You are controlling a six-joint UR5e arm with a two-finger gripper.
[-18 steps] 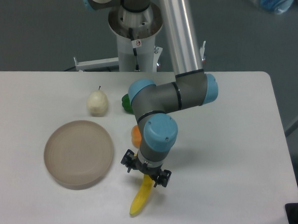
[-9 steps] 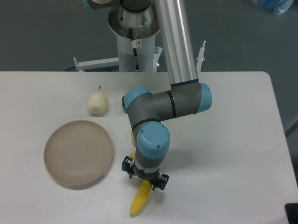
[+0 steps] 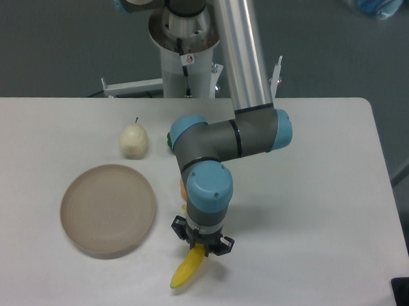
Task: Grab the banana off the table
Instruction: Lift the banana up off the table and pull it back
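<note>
The yellow banana (image 3: 186, 273) sticks out towards the front edge of the white table (image 3: 312, 200), its upper end peeking out behind my gripper (image 3: 201, 247). The gripper points straight down from the blue wrist, with its black jaws drawn in against the banana's middle, shut on it. The banana's free tip points front-left. I cannot tell whether it touches the table.
A round tan plate (image 3: 108, 210) lies left of the gripper. A pale pear-like fruit (image 3: 134, 140) sits behind the plate. A green object (image 3: 171, 139) and an orange fruit (image 3: 183, 187) peek out from behind the arm. The robot base stands behind the table.
The jaws, spread wide around the banana a second ago, have closed on it. The banana's free tip has swung slightly left and up in the picture.
</note>
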